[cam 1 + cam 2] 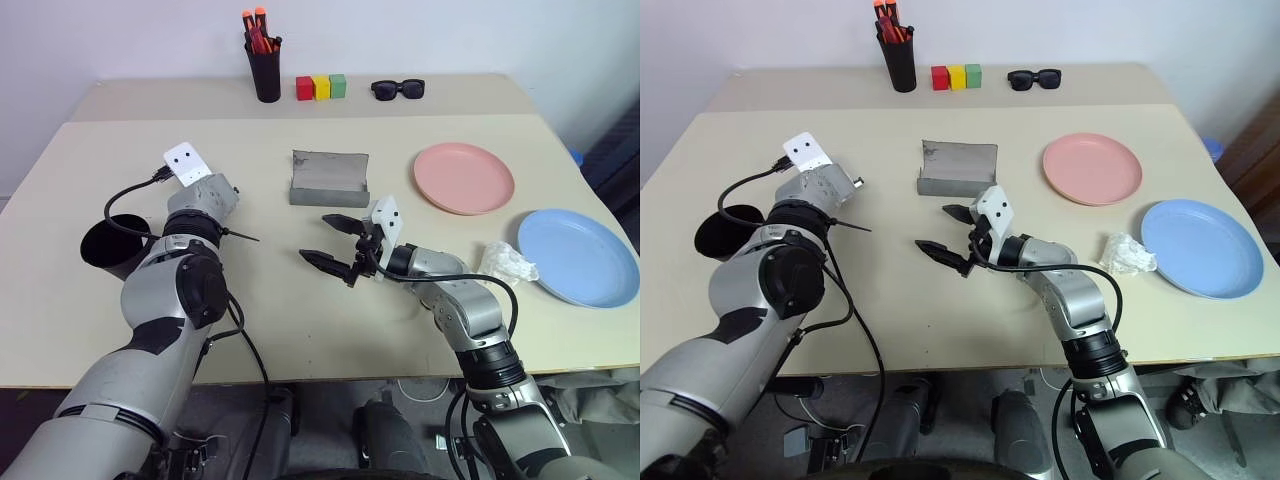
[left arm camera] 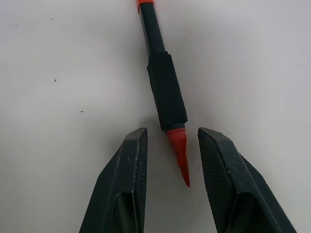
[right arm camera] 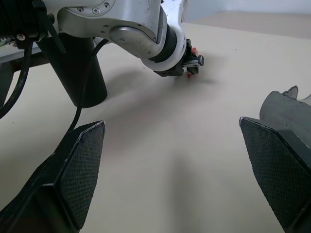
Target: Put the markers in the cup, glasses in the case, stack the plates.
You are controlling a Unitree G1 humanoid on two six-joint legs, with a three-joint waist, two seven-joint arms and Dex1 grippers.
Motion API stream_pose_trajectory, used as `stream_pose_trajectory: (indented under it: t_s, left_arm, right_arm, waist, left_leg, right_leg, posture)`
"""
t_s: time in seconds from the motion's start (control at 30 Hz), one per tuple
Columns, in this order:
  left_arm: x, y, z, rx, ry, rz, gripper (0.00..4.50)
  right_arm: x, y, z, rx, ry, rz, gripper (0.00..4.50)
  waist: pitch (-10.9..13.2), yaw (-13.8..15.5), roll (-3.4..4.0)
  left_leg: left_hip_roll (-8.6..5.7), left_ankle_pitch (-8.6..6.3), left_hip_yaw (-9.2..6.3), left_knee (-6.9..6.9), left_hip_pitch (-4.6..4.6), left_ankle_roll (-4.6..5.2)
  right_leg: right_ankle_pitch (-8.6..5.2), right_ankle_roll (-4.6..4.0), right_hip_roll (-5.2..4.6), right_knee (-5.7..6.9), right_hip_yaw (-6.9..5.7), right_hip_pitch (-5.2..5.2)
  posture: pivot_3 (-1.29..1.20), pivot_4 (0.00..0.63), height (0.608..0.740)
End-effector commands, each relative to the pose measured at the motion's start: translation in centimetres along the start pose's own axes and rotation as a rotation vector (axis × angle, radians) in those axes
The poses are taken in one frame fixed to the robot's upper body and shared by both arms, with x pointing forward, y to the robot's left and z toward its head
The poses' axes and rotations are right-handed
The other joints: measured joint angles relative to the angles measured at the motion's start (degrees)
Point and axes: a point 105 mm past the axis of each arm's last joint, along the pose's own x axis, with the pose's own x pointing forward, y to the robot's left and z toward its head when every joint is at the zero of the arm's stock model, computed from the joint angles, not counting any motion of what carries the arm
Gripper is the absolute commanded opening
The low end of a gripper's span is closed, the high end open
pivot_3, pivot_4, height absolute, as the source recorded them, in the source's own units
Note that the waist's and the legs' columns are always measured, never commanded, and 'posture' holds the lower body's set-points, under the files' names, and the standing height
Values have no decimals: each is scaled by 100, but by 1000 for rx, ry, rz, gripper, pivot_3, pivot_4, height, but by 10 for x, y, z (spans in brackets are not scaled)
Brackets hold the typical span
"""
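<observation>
The left gripper (image 2: 167, 160) is half shut, not yet clamped; the thin red black-banded marker (image 2: 165, 92) lies on the beige table (image 2: 252, 73), only its tapered tip between the fingers. A tip-end pinch could squirt it out. The right gripper (image 1: 333, 243) is held wide, empty.

On the table (image 1: 300, 330), the cup (image 1: 112, 243) stands at the left edge, beside the left arm. The case (image 1: 329, 179) sits mid-table, open. Right of it lies one plate (image 1: 463, 178), and another plate (image 1: 578, 257) lies nearer and further right. A crumpled wrapper (image 1: 507, 262) lies just left of that nearer plate. Along the back stand a pen cup (image 1: 264, 68), then three blocks (image 1: 321, 87), then sunglasses (image 1: 398, 89) to their right. A marker (image 2: 165, 92) lies on the table, its tip between the left gripper's (image 2: 167, 160) jaws.
</observation>
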Motion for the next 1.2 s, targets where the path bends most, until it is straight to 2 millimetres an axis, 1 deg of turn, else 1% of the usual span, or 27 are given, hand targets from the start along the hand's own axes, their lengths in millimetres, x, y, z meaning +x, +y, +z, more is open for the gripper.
stream_pose_trajectory:
  t_s: [0.03, 0.07, 0.2, 0.33, 0.4, 0.47, 0.5, 0.57, 0.67, 0.73, 0.77, 0.83, 0.9, 0.97, 1.03, 1.1, 1.17, 1.2]
  left_arm:
    - [-1, -1, 5, 6, -32, 6, 246]
    - [-1, -1, 6, 9, -35, 7, 30]
    - [-3, -4, 8, 23, -52, 1, 30]
    - [-13, -22, 25, 110, -175, -64, 30]
    - [-22, -36, 34, 160, -258, -117, 30]
    - [-37, -52, 44, 202, -370, -200, 30]
    - [-47, -56, 47, 224, -421, -234, 30]
    - [-63, -61, 47, 252, -469, -294, 30]
    - [-89, -57, 36, 291, -468, -346, 30]
    - [-102, -51, 21, 329, -408, -359, 30]
    - [-109, -45, 6, 361, -340, -356, 30]
    - [-120, -26, -33, 381, -140, -332, 30]
    - [-127, -5, -55, 351, -10, -263, 30]
    - [-130, 9, -69, 321, 65, -207, 30]
    - [-131, 13, -78, 299, 106, -199, 30]
    - [-129, 16, -81, 293, 124, -186, 30]
    - [-126, 17, -79, 301, 121, -178, 789]
    - [-126, 17, -76, 316, 107, -178, 1096]
  right_arm:
    - [3, 6, 14, -30, -40, 28, 4500]
    - [3, 6, 14, -30, -40, 28, 4500]
    - [2, 6, 13, -30, -38, 28, 4500]
    - [2, 6, 13, -31, -37, 24, 4500]
    - [1, 4, 14, -34, -36, 17, 4500]
    - [-1, 1, 14, -37, -35, 7, 4500]
    - [-2, 0, 14, -39, -33, 2, 4500]
    - [-4, -2, 14, -43, -30, -4, 4500]
    - [-6, -4, 14, -47, -26, -12, 4500]
    - [-7, -6, 14, -48, -24, -16, 4500]
    - [-8, -7, 14, -47, -21, -17, 4500]
    - [-9, -8, 12, -46, -13, -15, 4500]
    - [-9, -9, 11, -44, -8, -13, 4500]
    - [-8, -10, 11, -43, -6, -9, 4500]
    - [-6, -10, 10, -41, -4, 1, 4500]
    - [-3, -8, 10, -39, -3, 17, 4500]
    - [0, -5, 10, -38, -5, 35, 4500]
    - [1, -4, 11, -37, -7, 39, 4500]
  waist:
    - [0, -1, 0]
    - [0, 0, 0]
    - [0, -1, 0]
    - [0, 4, 0]
    - [0, 3, 0]
    - [0, -7, 0]
    - [0, -9, 0]
    - [-1, -17, 0]
    - [-1, -34, 1]
    - [-1, -33, 1]
    - [-1, -34, 1]
    - [-2, -29, 2]
    - [-2, 6, 2]
    - [-1, -17, 1]
    - [-2, -27, 2]
    - [-2, -3, 2]
    - [-2, 22, 2]
    - [-2, 31, 1]
  left_leg:
    - [0, 0, 0, 0, 0, 0]
    - [0, 0, 0, 0, 0, 0]
    - [0, 0, 0, 1, 0, 0]
    - [0, 0, 0, 2, -1, 0]
    - [0, 0, 1, 2, -1, 0]
    - [0, 1, 1, 1, -2, -1]
    - [0, 1, 3, 0, -2, -1]
    - [2, 5, 5, -1, -3, -9]
    - [5, 7, 8, -2, -3, -11]
    - [7, 4, 7, -2, -3, -7]
    - [8, 3, 7, -1, -3, -4]
    - [7, 2, 7, 1, -3, -2]
    - [6, 0, 6, 6, -3, 0]
    - [9, 1, 4, 13, -3, -1]
    - [12, 5, 4, 12, 5, -8]
    - [12, 5, 4, 9, 18, -9]
    - [9, 5, 6, 10, 17, -8]
    - [8, 4, 5, 10, 17, -8]
  right_leg:
    - [0, 0, 0, 0, 0, 0]
    - [0, 0, 0, 1, 0, 0]
    - [0, 0, 0, 1, 0, 0]
    - [0, 0, 0, 1, 0, 0]
    - [0, 0, 0, 1, 0, 0]
    - [0, 0, 0, 1, 1, -1]
    - [0, 0, 0, 2, 3, -1]
    - [0, -1, 1, 3, 8, -4]
    - [0, -1, 3, 6, 14, -8]
    - [0, -2, 5, 7, 15, -10]
    - [0, -2, 6, 7, 15, -10]
    - [0, -2, 5, 7, 16, -7]
    - [0, -2, 5, 4, 15, -2]
    - [0, -3, 11, 10, 12, -5]
    - [1, -6, 17, 19, 12, -3]
    - [1, -7, 16, 17, 12, 10]
    - [1, -6, 11, 13, 13, 13]
    - [1, -6, 9, 10, 12, 13]
  posture:
    - [0, 150, 734]
    - [0, 150, 734]
    - [0, 150, 734]
    - [0, 150, 734]
    - [0, 150, 734]
    - [0, 150, 734]
    - [0, 150, 734]
    - [0, 150, 734]
    - [0, 150, 734]
    - [0, 150, 734]
    - [0, 150, 734]
    - [0, 150, 734]
    - [0, 150, 734]
    - [0, 150, 734]
    - [0, 150, 734]
    - [0, 150, 734]
    - [0, 150, 734]
    - [0, 150, 734]
